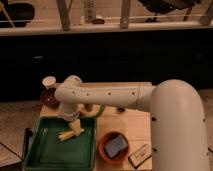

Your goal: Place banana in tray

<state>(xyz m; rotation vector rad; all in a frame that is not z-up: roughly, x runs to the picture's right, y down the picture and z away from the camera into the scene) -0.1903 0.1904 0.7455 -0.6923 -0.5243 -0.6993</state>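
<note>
Banana (70,133) lies low in tray's (47,151) far half, right at gripper (75,126) tip; gripped or let go, can't tell. Risk: if arm lifts w/ banana caught, it drags over rim twd bowl (104,149) & drops outside.

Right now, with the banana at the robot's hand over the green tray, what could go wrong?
1. The banana is at the gripper in the tray's back half. Nudged awkwardly, it might slide toward the rim.
2. The cup and dark bowl stand just behind the arm. Lifting away carelessly could knock them.
3. The orange bowl sits right beside the tray, so a sideways swing might bump it.
</note>
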